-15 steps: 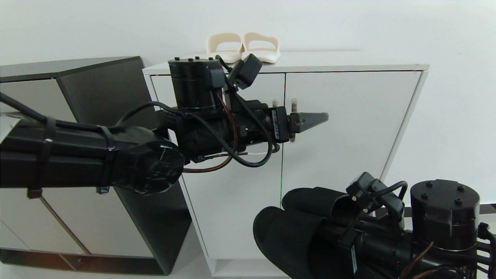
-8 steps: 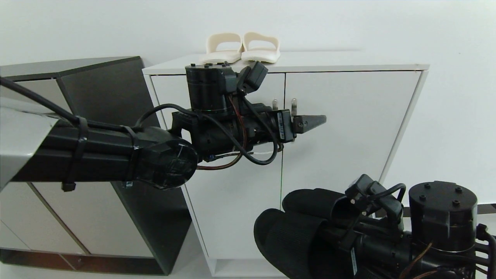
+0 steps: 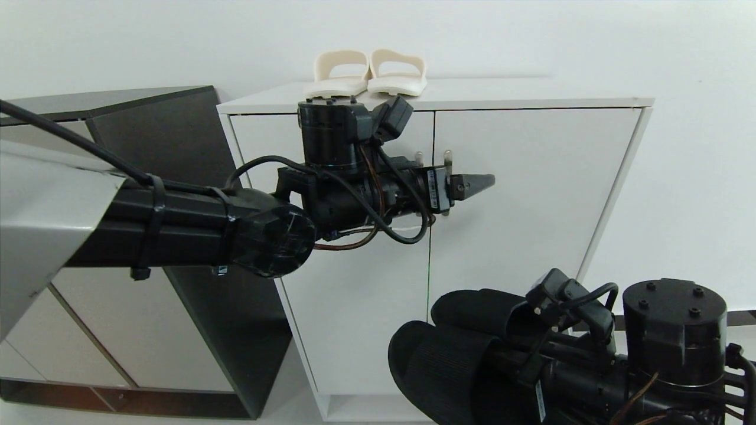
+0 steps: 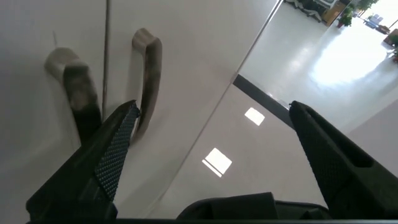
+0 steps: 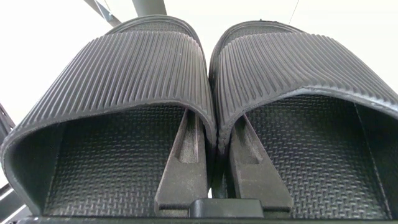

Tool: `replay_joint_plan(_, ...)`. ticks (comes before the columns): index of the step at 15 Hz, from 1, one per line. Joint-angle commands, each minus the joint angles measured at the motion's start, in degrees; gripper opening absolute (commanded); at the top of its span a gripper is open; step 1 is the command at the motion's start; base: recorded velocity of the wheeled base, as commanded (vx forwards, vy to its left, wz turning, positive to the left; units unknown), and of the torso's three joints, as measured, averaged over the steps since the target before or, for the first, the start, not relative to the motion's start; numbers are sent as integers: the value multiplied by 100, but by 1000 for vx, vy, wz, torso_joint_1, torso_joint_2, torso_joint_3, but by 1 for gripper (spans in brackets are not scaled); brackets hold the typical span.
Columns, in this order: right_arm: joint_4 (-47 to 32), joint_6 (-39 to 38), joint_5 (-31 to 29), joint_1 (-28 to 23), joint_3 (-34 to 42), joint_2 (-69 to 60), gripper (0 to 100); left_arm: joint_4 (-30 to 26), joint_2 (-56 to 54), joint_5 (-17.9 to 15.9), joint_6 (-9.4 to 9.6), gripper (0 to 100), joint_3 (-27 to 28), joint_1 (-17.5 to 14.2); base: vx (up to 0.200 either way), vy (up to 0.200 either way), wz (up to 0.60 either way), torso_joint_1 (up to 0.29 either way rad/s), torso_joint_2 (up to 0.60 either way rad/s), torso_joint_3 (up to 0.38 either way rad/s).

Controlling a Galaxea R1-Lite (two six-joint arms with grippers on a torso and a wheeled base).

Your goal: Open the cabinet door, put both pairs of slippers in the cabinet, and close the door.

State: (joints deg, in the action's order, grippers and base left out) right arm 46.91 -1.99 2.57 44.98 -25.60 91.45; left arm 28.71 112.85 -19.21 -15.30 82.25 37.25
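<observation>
Nearest the camera, low on the robot's right, the right claw (image 5: 214, 149) has the black slippers (image 3: 455, 348) in its grip. One finger lies inside each slipper, and the two fingers pinch the slippers' touching inner walls together between them. The pair is held side by side in the air, ribbed straps on top and toes pointing towards the cabinet front, level with the lower half of its doors. Farther on and higher, the left arm stretches in from the left, and the left claw (image 4: 214, 112) is spread wide with nothing between its fingers. It is raised to the height of the door handles. One finger sits just in front of the right door's handle (image 4: 147, 74), though whether it touches the metal is hard to tell from this angle; the other finger is out over the right door panel. The left door's handle (image 4: 73, 81) stands just across the seam (the two handles flank the line where the doors meet). Both doors of the white cabinet (image 3: 531, 177) lie flush and shut. On the cabinet's top, towards its back left part by the wall, the cream slippers (image 3: 366, 74) rest side by side. A dark cabinet (image 3: 153, 136) stands against the white one on the robot's left.
</observation>
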Motion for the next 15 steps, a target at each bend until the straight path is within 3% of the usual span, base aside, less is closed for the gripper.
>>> replay_joint_plan(1,2,-3,6,2,2,13,0,3,220,93,80,100,125,1,0,0,0,0,0,0)
replay_joint_plan(4,2,-3,6,2,2,13,0,12,255,93,80,100,133,27,0,0,0,0,0,0)
replay_joint_plan(5,2,-3,15,2,2,13,0,12,246,93,80,0,133,36,0,0,0,0,0,0)
replay_joint_plan(9,-6,14,261,10,169,-40,0,21,97,93,80,0,46,45,0,0,0,0,0,0)
replay_joint_plan(15,-15,304,1351,37,591,-462,0,153,-597,84,115,0,-833,326,0,0,0,0,0,0)
